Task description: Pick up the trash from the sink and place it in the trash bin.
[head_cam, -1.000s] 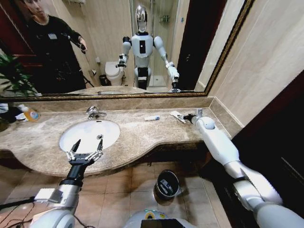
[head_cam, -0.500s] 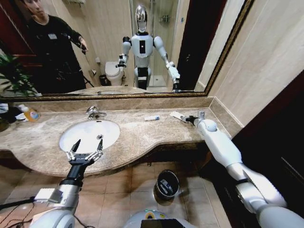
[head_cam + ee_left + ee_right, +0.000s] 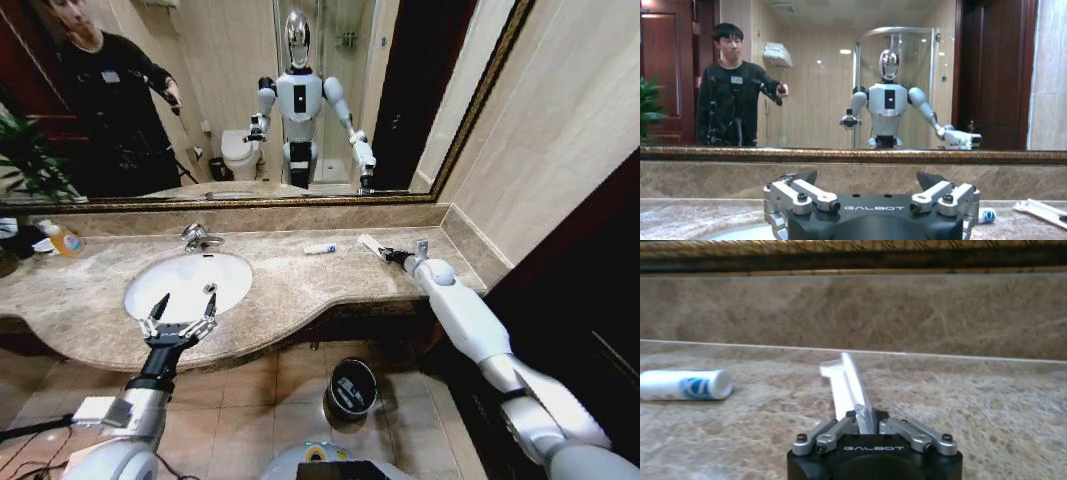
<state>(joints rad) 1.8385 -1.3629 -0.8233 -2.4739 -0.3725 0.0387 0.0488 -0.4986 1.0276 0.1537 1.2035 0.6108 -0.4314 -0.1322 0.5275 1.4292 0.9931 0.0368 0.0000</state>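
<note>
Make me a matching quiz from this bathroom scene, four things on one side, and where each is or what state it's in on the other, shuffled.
1. Flat white wrapper
2. Small white-and-blue tube
3. Round black trash bin
4. Left end effector

A. On the floor below the counter
B. Open, at the white oval sink
C. Pinched by the right end effector
D. Lying loose on the beige marble countertop

Pairs: 1-C, 2-D, 3-A, 4-B

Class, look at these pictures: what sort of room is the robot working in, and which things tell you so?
Most likely a bathroom, perhaps a hotel's: a white sink with a chrome faucet set in a marble counter, and a wide mirror reflecting a toilet.
</note>
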